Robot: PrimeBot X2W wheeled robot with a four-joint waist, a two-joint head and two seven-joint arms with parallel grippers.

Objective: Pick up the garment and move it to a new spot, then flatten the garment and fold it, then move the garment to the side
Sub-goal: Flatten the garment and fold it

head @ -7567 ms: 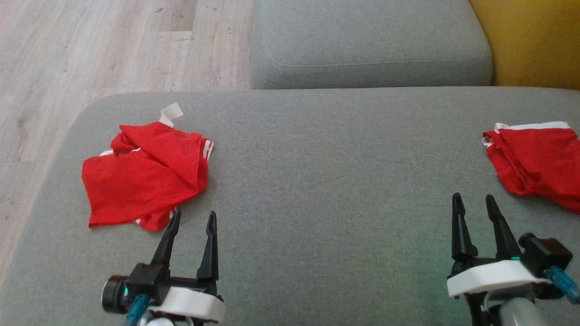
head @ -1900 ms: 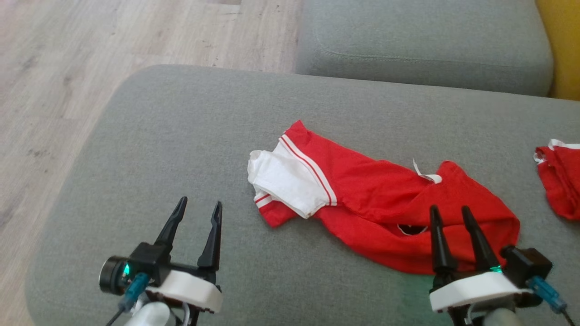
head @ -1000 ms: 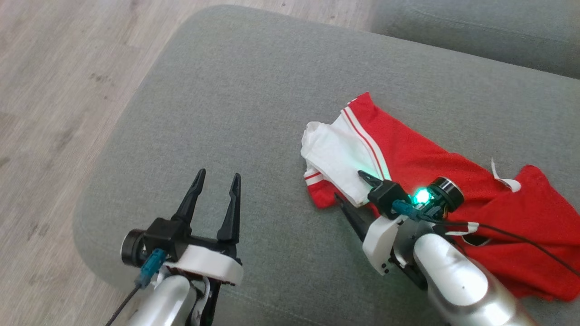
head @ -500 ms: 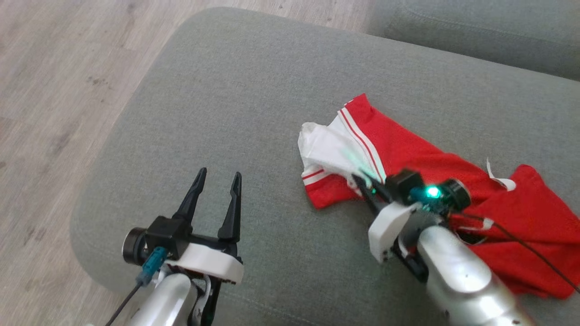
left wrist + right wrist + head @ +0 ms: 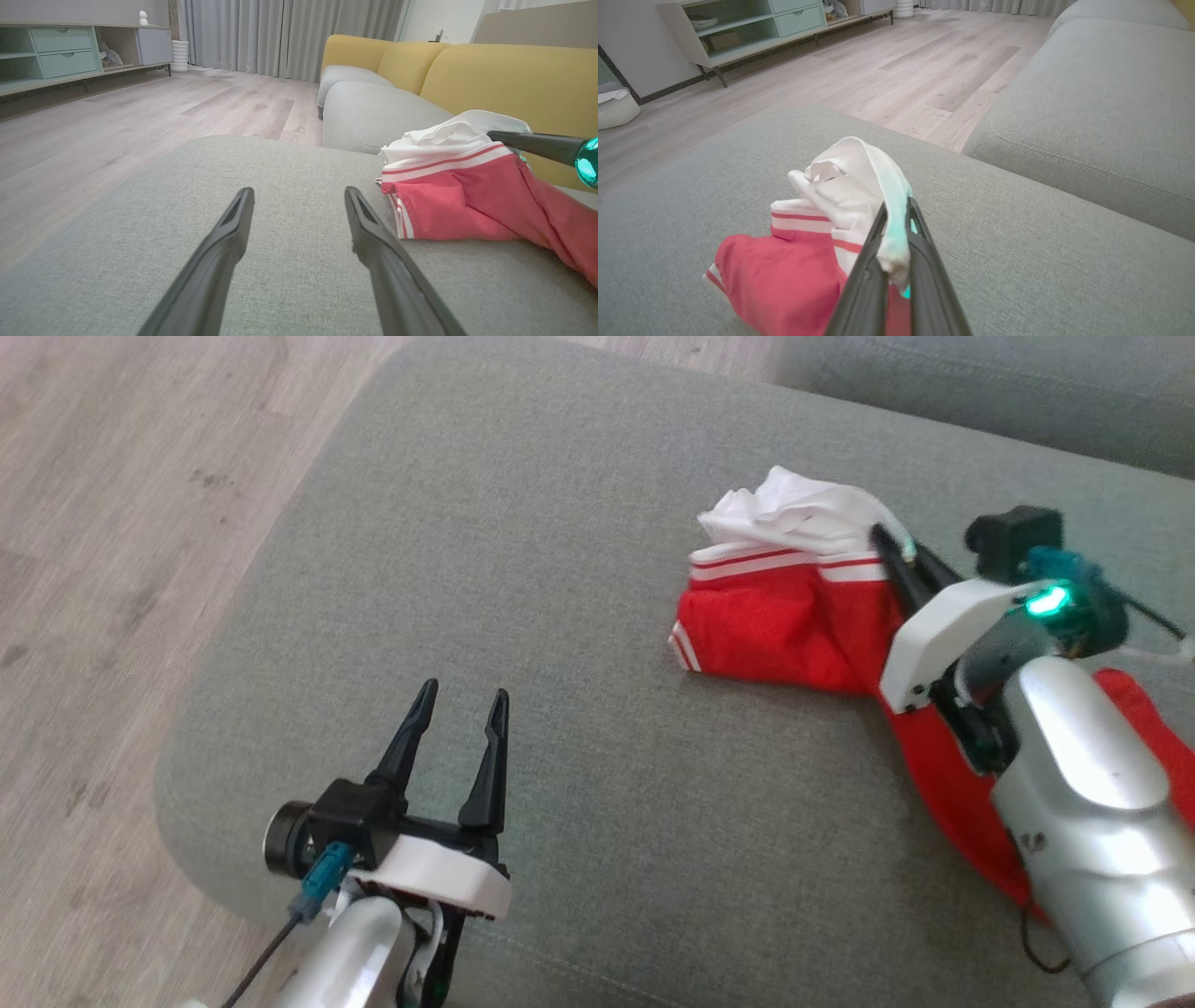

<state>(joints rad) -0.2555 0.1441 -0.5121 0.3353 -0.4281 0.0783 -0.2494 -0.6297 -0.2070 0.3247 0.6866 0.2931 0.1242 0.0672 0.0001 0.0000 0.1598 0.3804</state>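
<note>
"Right tool first: what state is it in?"

"Clamped. Its two dark fingers are pressed together on the white sleeve of the garment; the right wrist view shows a fold of white cloth squeezed between them. A second ago those fingers stood apart just beside that sleeve, with the garment lying low and spread across the sofa cushion."

"And now?"

"The sleeve is raised and has been carried toward the far side of the cushion. The red body hangs below it in a bunched drape, its lower part resting on the cushion and trailing back under the right forearm."

"So the grasp took?"

"It appears so, since the cloth has followed the fingers. That would put the work in the flattening stage: one edge lifted so that the cloth can be drawn out straight. Whether one pinch on a sleeve will spread it is doubtful; thin fabric like this tends to hang in a rope from a single point."

"The left tool?"

"Fingers apart, holding nothing, hovering over bare cushion well to the left of the garment. It looks free to take a second edge."
</note>
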